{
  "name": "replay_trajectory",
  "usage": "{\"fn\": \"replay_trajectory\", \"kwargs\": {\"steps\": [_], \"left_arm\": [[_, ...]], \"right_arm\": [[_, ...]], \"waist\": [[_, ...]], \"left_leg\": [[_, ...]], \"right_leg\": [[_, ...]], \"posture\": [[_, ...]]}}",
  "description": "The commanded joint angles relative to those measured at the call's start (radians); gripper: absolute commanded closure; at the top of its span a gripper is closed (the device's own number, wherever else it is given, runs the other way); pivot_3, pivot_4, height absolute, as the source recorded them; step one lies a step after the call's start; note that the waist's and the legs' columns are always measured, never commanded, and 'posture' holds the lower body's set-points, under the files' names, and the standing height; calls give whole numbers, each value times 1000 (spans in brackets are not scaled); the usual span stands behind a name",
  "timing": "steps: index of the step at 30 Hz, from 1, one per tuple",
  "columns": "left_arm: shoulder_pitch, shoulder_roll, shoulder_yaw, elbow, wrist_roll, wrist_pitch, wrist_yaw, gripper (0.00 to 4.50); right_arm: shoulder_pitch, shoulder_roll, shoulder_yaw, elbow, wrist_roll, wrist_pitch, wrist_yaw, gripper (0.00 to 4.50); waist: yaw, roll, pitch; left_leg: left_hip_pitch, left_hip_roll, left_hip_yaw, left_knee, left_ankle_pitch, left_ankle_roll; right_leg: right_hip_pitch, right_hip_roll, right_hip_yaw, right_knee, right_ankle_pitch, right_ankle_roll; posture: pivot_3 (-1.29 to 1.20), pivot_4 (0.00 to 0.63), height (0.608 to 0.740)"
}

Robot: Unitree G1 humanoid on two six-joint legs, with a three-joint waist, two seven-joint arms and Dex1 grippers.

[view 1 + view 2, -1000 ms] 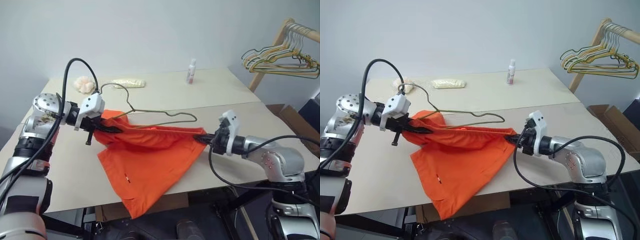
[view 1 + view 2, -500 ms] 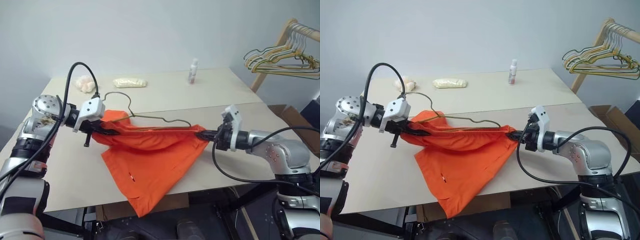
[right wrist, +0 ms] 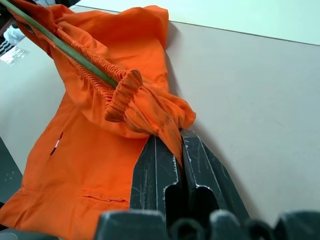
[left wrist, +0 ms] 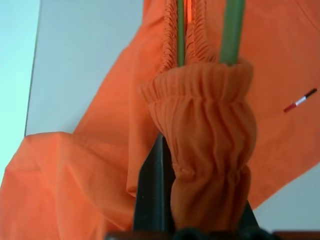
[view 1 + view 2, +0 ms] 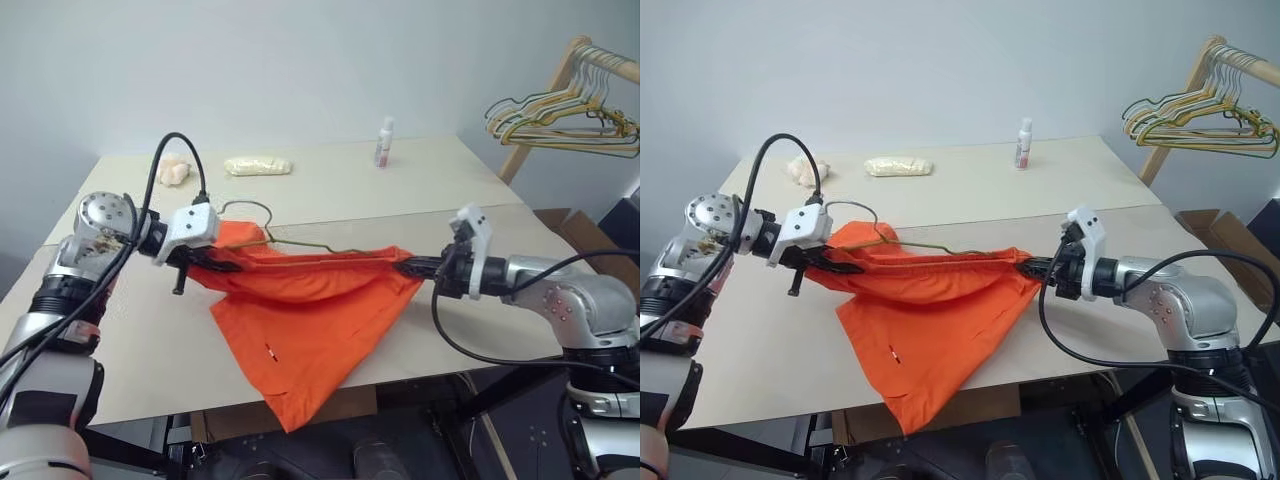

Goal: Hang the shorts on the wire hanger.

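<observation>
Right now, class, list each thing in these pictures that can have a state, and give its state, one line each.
shorts: waistband stretched between both grippers, legs draped on the table.
wire hanger: threaded inside the waistband, hook sticking out.
left gripper: shut on the shorts.
right gripper: shut on the shorts.
small bottle: upright, capped.
bunch of hangers: hanging on the wooden rack.

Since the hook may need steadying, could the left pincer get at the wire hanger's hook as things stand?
Probably not yet: the left pincer is shut on the shorts, though the wire hanger hook stands close above it with nothing between.
</observation>
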Motion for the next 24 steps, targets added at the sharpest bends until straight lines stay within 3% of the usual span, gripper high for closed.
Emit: {"fn": "replay_trajectory", "kwargs": {"steps": [1,14,17,24], "left_arm": [[6,60,-12,98,113,-41,13,4500],[-78,-95,-56,171,180,-56,49,4500],[-108,-122,-34,199,170,-44,53,4500],[-112,-117,-7,202,163,-61,19,4500]], "right_arm": [[-20,-67,-115,-1,-18,-20,-30,4470],[-78,8,50,-244,2,8,-73,4470],[-58,-40,110,-260,-58,-6,-65,3753],[-80,-104,51,-249,-94,10,-93,1303]], "waist": [[0,0,0],[-4,0,0],[-4,0,0],[-5,0,0]], "left_leg": [[0,0,0,0,0,0],[-1,0,0,0,0,0],[-1,0,0,0,0,0],[-1,0,0,0,0,0]], "right_leg": [[0,0,0,0,0,0],[0,0,-1,-1,0,0],[0,0,-1,-1,0,0],[-1,0,-1,-1,0,0]], "posture": [[-211,0,740],[-234,0,740],[-234,0,740],[-232,0,740]]}}
